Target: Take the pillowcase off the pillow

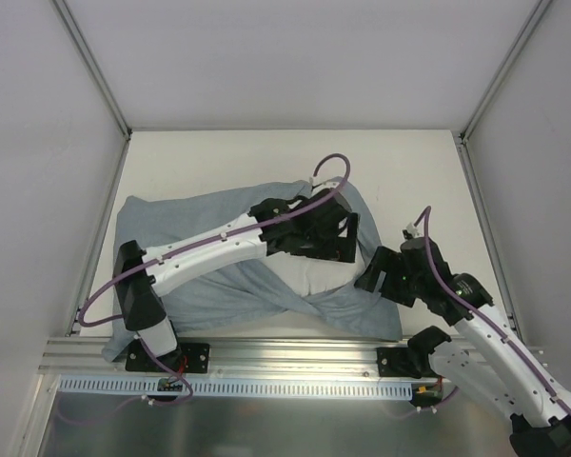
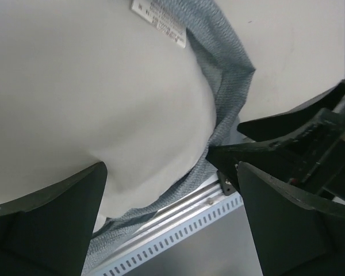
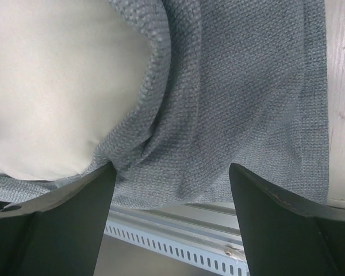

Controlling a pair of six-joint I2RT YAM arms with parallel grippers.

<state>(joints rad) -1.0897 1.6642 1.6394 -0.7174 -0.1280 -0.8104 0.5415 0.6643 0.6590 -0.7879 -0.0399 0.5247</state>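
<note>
The limp blue-grey knitted fabric pillowcase (image 1: 200,238) lies across the middle of the top view, from the left side down to the lower right. It covers most of the plump plain white fabric pillow (image 1: 309,278). Only a bare patch of the pillow shows, just right of centre, where the cover's mouth gapes and its cloth twists toward the near edge. So the cover is not yet off, and I judge the task to be at an early stage.

Both arms are gathered at that mouth, probably because it is the one place where cloth and cushion can be parted. In the left wrist view the left pincer (image 2: 169,169) hangs over the bare white bulge. Its fingers are spread wide and grasp nothing. A small white printed label (image 2: 160,18) sits at the top of that frame, and the cover's hem curves down the right side.

The right pincer (image 3: 172,167) is also released. It is poised over the loose grey fold, with the pillow's corner at the upper left of its frame. That split looks deliberate: one arm suited to pinning or gripping the cushion, the other to dragging the cover away.

The pale bench (image 1: 266,162) shows bare behind them, and a slotted aluminium rail (image 1: 295,357) runs along the near edge.
</note>
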